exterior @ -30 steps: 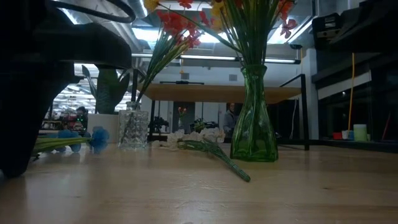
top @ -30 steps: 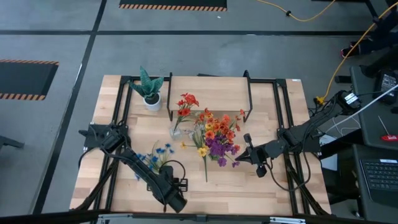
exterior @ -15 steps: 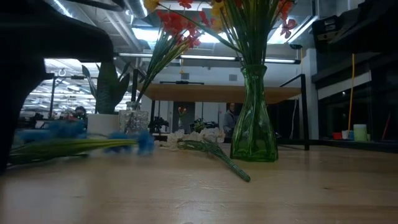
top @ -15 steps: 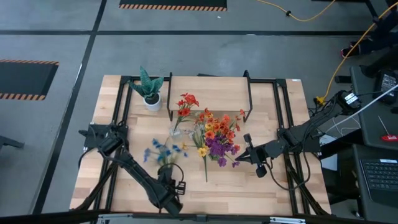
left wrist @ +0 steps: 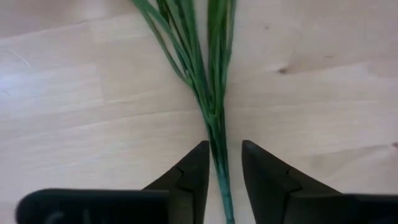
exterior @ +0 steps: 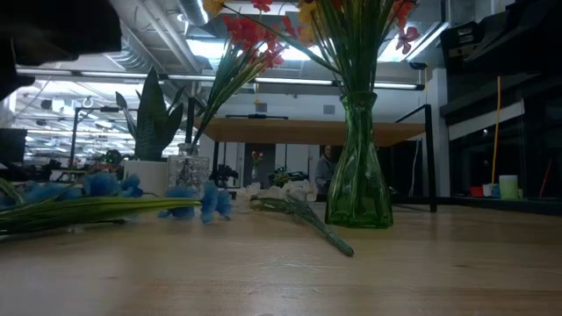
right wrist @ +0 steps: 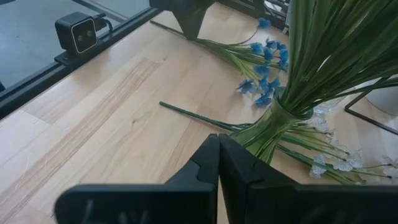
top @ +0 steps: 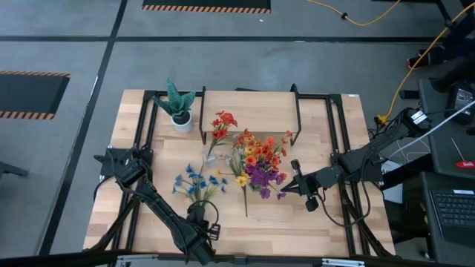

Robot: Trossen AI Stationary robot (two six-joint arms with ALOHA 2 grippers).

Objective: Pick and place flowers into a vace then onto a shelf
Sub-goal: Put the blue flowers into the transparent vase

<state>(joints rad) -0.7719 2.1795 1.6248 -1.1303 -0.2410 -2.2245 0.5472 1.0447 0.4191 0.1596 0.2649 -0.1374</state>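
Note:
A bunch of blue flowers (top: 193,182) (exterior: 105,206) lies flat on the table by its stalks and blooms. My left gripper (top: 199,213) (left wrist: 222,162) is at its stalk end, near the table's near edge, open, with one finger on either side of the green stalks (left wrist: 214,124). A green glass vase (exterior: 358,167) holds mixed orange, yellow and purple flowers (top: 256,163). A clear vase (exterior: 189,180) holds red flowers (top: 221,122). A stem with white blooms (exterior: 294,209) lies on the table. My right gripper (top: 286,190) (right wrist: 217,140) is shut, just right of the green vase. The shelf (top: 249,104) stands at the far side.
A spiky green plant in a white pot (top: 178,111) stands at the far left, beside the shelf's black legs (top: 202,119). Black frame rails (top: 343,133) run along both sides of the table. Bare tabletop (top: 267,222) lies along the near edge.
The blue bunch has swung over the table: its blooms moved toward the table's right and far side, and it now lies flat and spread. My left arm has shifted slightly toward the table's near edge and out of most of the low view.

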